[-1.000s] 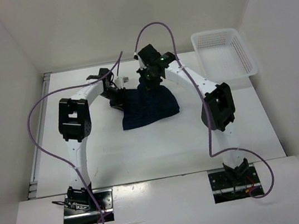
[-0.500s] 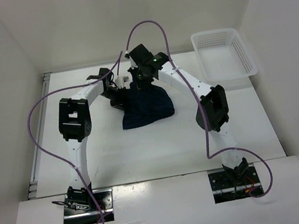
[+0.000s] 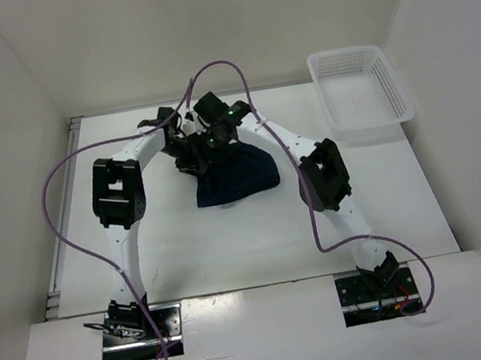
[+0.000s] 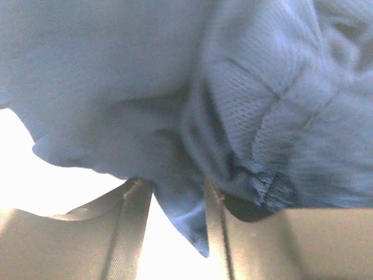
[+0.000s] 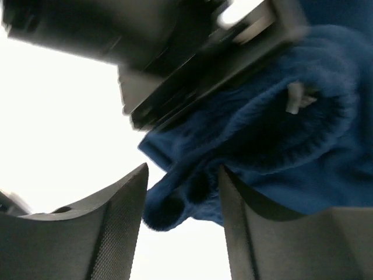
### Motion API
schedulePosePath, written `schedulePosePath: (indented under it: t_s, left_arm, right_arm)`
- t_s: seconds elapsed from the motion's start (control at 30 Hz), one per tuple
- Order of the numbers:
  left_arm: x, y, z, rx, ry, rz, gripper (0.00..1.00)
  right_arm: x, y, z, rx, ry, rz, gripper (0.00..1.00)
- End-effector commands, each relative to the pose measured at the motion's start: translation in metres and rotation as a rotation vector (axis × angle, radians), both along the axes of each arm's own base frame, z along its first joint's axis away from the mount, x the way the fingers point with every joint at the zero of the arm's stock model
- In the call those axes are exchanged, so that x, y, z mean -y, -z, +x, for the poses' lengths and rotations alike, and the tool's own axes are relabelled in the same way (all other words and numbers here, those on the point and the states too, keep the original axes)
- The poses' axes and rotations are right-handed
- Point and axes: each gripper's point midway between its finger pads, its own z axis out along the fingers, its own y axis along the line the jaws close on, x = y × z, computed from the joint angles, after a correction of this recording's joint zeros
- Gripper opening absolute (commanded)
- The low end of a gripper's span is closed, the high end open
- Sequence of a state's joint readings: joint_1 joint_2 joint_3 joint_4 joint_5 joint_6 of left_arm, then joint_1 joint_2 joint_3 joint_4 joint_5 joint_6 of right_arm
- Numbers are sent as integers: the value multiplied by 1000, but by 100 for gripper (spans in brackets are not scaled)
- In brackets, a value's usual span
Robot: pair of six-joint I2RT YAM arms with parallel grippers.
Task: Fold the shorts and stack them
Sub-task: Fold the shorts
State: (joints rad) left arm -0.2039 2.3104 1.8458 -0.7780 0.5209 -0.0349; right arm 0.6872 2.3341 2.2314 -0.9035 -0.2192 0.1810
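Observation:
The dark navy shorts (image 3: pixel 238 178) lie folded in a heap on the white table, at the back centre. Both grippers meet at the heap's far left corner. My left gripper (image 3: pixel 189 154) is open; in the left wrist view a pointed corner of the shorts (image 4: pixel 186 216) hangs loose between its fingers (image 4: pixel 131 233), with light showing beside it. My right gripper (image 3: pixel 208 139) is open too; a rolled fold of the shorts (image 5: pixel 175 201) lies between its fingers (image 5: pixel 116 233) without being pinched. The left gripper's black body (image 5: pixel 175 52) fills the top of the right wrist view.
A white mesh basket (image 3: pixel 387 86) stands at the back right of the table. White walls close in the table at the back and on both sides. Purple cables (image 3: pixel 60 184) loop off both arms.
The right arm swung left across the shorts to the left gripper, drawing the right edge of the cloth slightly left. Both grippers went from shut on the fabric to open.

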Motion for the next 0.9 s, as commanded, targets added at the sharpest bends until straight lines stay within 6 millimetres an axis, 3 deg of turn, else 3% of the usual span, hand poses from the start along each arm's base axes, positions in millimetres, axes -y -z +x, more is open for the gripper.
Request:
schedulePosePath:
  t_s: [0.0, 0.07, 0.1, 0.2, 0.23, 0.27, 0.3, 0.33, 0.37, 0.4, 0.43, 0.47, 0.53, 0.63, 0.67, 0.73, 0.87]
  left_arm:
    - [-54, 0, 28, 109, -85, 137, 49]
    - [-78, -10, 33, 117, -138, 139, 53]
    - [-89, -19, 35, 130, -160, 157, 60]
    - [-117, -44, 40, 170, -222, 188, 68]
    - [-121, -51, 41, 183, -231, 210, 70]
    - [-129, -65, 44, 211, -250, 216, 70]
    - [-131, -70, 41, 211, -253, 225, 72]
    - [-131, -82, 44, 241, -257, 222, 73]
    - [-125, -102, 43, 277, -249, 215, 76]
    - [-116, -110, 40, 285, -232, 193, 79]
    - [-108, -131, 39, 331, -218, 171, 81]
    - [-88, -136, 29, 321, -173, 148, 81]
    - [-61, -149, 11, 303, -109, 100, 82]
    - [-17, -147, -18, 242, 1, 52, 82]
    - [-5, -141, -30, 209, 35, 47, 82]
    - [-1, -112, -46, 121, 59, 78, 81]
    - [8, -90, -50, 100, 85, 109, 79]
  right_arm:
    - [-42, -60, -30, 35, -213, 209, 59]
    - [-50, -76, -37, 61, -270, 252, 61]
    - [-51, -88, -38, 87, -292, 272, 62]
    - [-44, -114, -36, 195, -326, 272, 61]
    - [-33, -101, -32, 221, -314, 211, 58]
    - [-29, -127, -29, 313, -308, 234, 58]
    - [-19, -132, -23, 357, -282, 225, 55]
    - [-6, -111, -25, 326, -255, 200, 55]
    - [8, -144, -14, 415, -211, 258, 53]
    - [20, -129, -16, 381, -176, 250, 50]
    - [31, -129, -10, 389, -136, 245, 49]
    - [40, -126, -6, 389, -99, 234, 49]
    - [67, -99, 2, 337, -19, 185, 45]
    - [102, -67, 13, 290, 68, 145, 45]
    - [114, -54, 16, 282, 89, 117, 45]
    - [124, -42, 25, 287, 111, 80, 46]
    - [141, -18, 40, 266, 149, 45, 48]
